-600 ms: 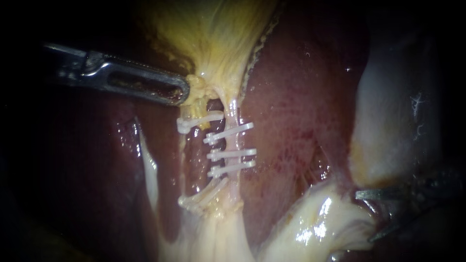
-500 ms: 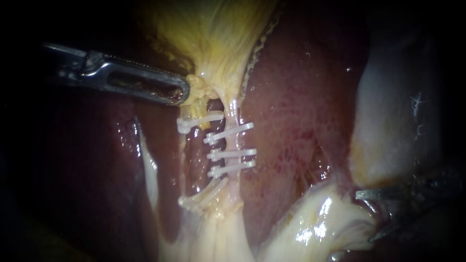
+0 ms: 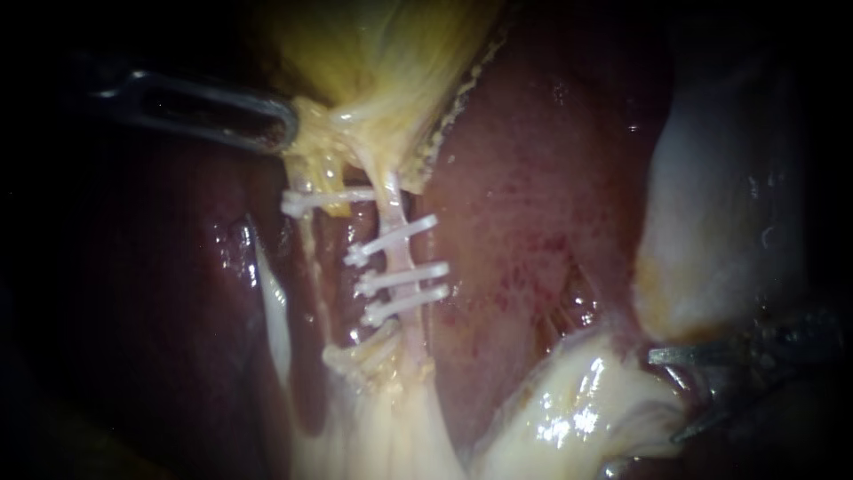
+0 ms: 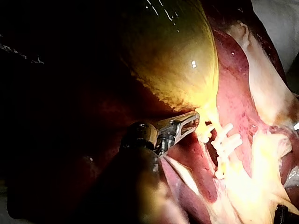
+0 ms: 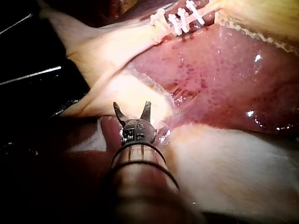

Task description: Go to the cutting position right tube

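Note:
In the endoscope view my left instrument (image 3: 283, 130) has its slotted jaws shut on the yellow neck of the gallbladder (image 3: 373, 62) and holds it stretched. Below the neck run two thin tubes. The right tube (image 3: 394, 209) carries three white clips (image 3: 402, 277). The left tube (image 3: 311, 258) has one clip (image 3: 306, 203) high up and more (image 3: 360, 354) at its foot. My right instrument (image 3: 668, 396) waits at the lower right, jaws open, far from the tubes. The right wrist view shows those open jaws (image 5: 132, 106) with the clips (image 5: 182, 19) well ahead.
Dark red liver (image 3: 533, 204) lies right of the tubes, between them and my right instrument. Pale fatty tissue (image 3: 577, 409) bulges beside the right jaws, and a pale fold (image 3: 720, 196) rises behind them. In the left wrist view the gallbladder (image 4: 173, 56) bulges above the left jaws (image 4: 195, 117).
My left instrument has pulled up and to the left with the gallbladder's neck; the tubes and clips have shifted left and now lean more to the left. The right instrument has stayed put.

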You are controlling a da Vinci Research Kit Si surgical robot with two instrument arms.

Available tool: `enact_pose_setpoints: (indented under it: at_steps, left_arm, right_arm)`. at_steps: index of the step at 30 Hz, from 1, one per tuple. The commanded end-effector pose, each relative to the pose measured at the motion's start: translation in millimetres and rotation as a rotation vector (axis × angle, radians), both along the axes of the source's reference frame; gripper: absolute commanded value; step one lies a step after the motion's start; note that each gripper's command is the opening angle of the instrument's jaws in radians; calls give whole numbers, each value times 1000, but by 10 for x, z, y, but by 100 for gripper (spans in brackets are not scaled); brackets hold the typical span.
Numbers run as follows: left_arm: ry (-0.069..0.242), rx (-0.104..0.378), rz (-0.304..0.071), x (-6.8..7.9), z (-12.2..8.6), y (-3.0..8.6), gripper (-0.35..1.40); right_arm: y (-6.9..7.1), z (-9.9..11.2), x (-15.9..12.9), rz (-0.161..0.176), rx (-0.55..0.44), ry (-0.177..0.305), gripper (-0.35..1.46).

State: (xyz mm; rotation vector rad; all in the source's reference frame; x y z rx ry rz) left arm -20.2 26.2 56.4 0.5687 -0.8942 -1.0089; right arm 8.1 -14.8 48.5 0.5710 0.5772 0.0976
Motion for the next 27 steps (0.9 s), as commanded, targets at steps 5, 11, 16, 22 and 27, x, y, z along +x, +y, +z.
enact_pose_setpoints:
  at_steps: [5, 11, 16, 22, 27]
  left_arm:
    - [6, 5, -25, 16, -8, 13, -35]
    - [9, 4, -29, 20, -7, 14, -35]
    - [10, 3, -30, 19, -6, 12, -35]
    - [13, 0, -33, 16, -3, 8, -35]
    - [14, -1, -34, 14, -3, 7, -35]
  right_arm:
    - [0, 0, 0, 4, 4, -3, 140]
    - [0, 1, 2, 5, 4, -4, 140]
    - [3, -1, 6, 12, 10, -8, 140]
    - [18, -11, 27, 59, 84, -42, 140]
    - [33, -21, 43, 141, 150, -5, 140]
